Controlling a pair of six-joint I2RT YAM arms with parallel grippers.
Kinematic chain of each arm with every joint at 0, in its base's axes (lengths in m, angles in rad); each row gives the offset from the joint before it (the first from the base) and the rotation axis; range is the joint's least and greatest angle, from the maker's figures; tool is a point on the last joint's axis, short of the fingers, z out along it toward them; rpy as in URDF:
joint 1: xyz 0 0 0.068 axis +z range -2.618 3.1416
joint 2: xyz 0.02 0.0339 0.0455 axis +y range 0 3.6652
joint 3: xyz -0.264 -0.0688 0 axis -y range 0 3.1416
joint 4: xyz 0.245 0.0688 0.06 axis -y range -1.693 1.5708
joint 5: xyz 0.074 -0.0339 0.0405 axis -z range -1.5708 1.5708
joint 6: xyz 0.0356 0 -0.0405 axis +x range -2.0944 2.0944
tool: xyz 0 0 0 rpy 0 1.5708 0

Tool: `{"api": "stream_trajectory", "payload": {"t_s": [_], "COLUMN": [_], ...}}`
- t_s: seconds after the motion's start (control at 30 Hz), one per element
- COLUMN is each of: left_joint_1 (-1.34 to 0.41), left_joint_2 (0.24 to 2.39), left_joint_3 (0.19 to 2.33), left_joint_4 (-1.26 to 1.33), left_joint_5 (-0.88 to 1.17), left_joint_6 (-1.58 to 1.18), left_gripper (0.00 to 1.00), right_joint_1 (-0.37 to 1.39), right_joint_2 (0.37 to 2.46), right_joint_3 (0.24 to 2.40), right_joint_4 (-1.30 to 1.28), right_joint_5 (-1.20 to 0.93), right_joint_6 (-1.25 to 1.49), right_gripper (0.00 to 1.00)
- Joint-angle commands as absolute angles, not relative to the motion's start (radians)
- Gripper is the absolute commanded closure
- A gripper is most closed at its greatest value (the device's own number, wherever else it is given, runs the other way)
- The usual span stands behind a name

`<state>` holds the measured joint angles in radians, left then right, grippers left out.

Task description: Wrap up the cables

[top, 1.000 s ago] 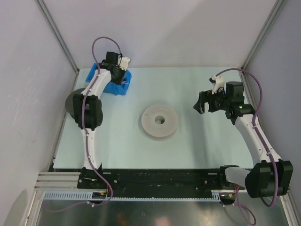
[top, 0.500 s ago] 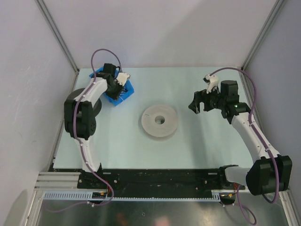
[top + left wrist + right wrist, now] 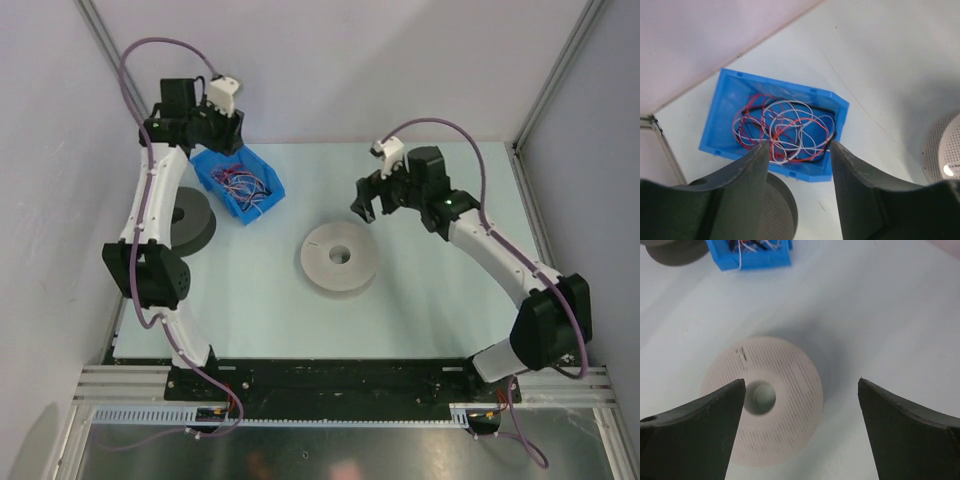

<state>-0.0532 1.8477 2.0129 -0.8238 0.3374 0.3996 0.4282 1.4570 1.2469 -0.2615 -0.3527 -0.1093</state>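
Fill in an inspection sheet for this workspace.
Surface: pale table, no spills seen.
Job's things: cables in a red, white and black tangle inside a blue bin; white spool lying flat at centre; dark grey spool at the left edge.
Clutter: nothing seen.
Grippers: left gripper open and empty above the bin; right gripper open and empty, facing the white spool.
Cables: purple hoses arch over both arms.
Surroundings: pale walls, metal corner posts.

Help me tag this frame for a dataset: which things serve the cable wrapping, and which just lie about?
Job in hand: cables; blue bin holding them; white spool, mid-table.
Lying about: dark grey spool at the left edge, probably a spare.
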Motion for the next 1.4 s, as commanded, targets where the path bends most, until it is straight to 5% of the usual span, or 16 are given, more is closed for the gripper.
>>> {"api": "stream_trajectory", "payload": {"t_s": [0.0,0.4,0.9,1.07,1.37], "left_joint_1": [0.03,0.075,0.061,0.047,0.044], "left_joint_2": [1.943,2.057,2.181,2.225,2.203], "left_joint_3": [2.093,2.06,2.044,2.068,2.073], "left_joint_4": [-0.824,-0.824,-0.824,-0.825,-0.824], "left_joint_5": [0.473,0.593,0.597,0.574,0.608], "left_joint_6": [0.414,0.822,1.023,1.026,1.012], "left_gripper": [0.42,0.35,0.46,0.58,0.97], "right_joint_1": [0.524,0.6,0.62,0.628,0.649], "right_joint_2": [1.551,1.923,2.092,2.113,2.127], "right_joint_3": [1.362,1.763,1.892,1.891,1.897], "right_joint_4": [-0.116,-0.113,-0.063,-0.105,0.078], "right_joint_5": [-0.258,-0.357,-0.333,-0.31,-0.342], "right_joint_6": [-0.155,-0.14,-0.176,-0.283,-0.307], "right_gripper": [0.01,0.01,0.01,0.01,0.01]}}
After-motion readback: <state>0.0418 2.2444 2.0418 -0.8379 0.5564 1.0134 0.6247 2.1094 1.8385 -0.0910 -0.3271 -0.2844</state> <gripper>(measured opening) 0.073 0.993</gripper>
